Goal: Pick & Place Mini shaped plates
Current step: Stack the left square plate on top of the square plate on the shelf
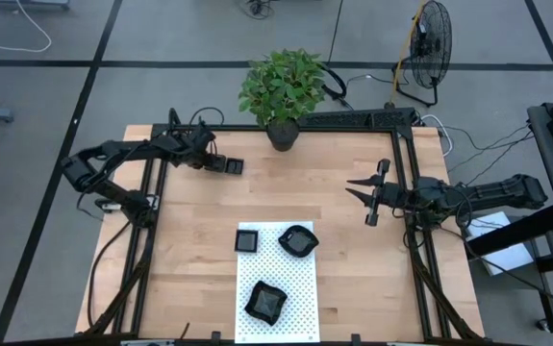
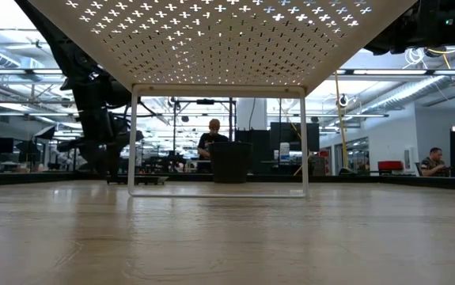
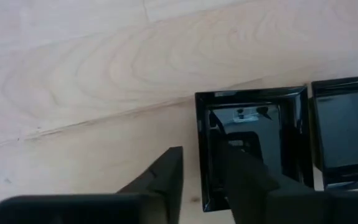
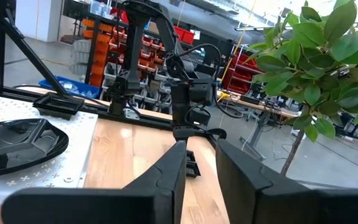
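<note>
From where I stand, the left gripper (image 1: 220,163) is out at about ten o'clock on the table (image 1: 189,250), its two fingers (image 3: 166,180) straddling the rim of a square plate (image 3: 250,146), one outside and one inside the dish, with a gap between them; I cannot tell if they pinch the rim. A second plate (image 3: 345,134) sits just beside it, touching or nearly so. Three more plates rest on the dotted mat (image 1: 300,288) toward six o'clock: a small square one (image 1: 246,239), a rounded one (image 1: 297,240), and an irregular one (image 1: 265,302) nearer the front edge. The right gripper (image 1: 366,195) hangs at three o'clock, fingers spread, holding nothing. A potted plant (image 1: 282,91) stands at twelve.
</note>
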You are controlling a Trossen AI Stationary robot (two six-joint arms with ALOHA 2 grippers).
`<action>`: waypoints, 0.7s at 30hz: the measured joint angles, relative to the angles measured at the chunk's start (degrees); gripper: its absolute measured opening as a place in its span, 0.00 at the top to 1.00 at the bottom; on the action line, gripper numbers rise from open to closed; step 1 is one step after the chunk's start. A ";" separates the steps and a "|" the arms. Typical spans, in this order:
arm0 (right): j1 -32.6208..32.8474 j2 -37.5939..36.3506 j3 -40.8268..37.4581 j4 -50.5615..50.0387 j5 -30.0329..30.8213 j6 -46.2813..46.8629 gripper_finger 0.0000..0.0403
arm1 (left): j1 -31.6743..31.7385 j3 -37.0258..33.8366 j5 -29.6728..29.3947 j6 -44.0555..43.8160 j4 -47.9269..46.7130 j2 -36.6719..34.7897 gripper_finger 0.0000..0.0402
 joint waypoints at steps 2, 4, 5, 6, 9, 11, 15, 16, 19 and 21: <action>0.00 0.00 0.00 -0.17 0.00 0.00 0.81 | 0.02 0.00 -0.02 -0.02 -0.15 -0.01 0.79; 0.00 0.02 0.00 -0.48 0.00 0.00 0.81 | 0.02 0.00 -0.02 -0.07 -0.68 -0.02 0.86; 0.00 0.02 0.00 -0.62 0.00 0.00 0.81 | 0.02 0.00 -0.04 -0.05 -0.95 -0.02 0.89; 0.00 0.00 0.00 -0.79 0.00 0.00 0.81 | 0.00 0.00 -0.20 -0.01 -1.12 -0.02 0.93; 0.00 0.02 0.00 -0.89 -0.02 0.02 0.81 | 0.00 0.11 -0.88 0.16 -2.38 -0.13 0.98; 0.00 0.00 0.00 -0.87 -0.02 0.02 0.81 | 0.00 0.13 -0.81 1.17 -2.79 -0.18 0.97; 0.00 0.01 0.00 -0.87 -0.02 0.02 0.81 | -0.37 1.50 -0.02 4.72 -5.99 -2.55 0.99; 0.00 0.01 0.00 -0.89 -0.02 0.02 0.81 | -0.62 2.24 -0.03 5.32 -7.02 -3.59 0.99; 0.00 0.01 0.00 -0.87 -0.03 0.02 0.81 | -1.43 4.67 -0.61 7.87 -12.10 -7.86 0.98; 0.02 0.02 0.00 -0.87 -0.04 0.00 0.81 | -2.39 6.83 -0.66 9.70 -15.86 -10.91 0.98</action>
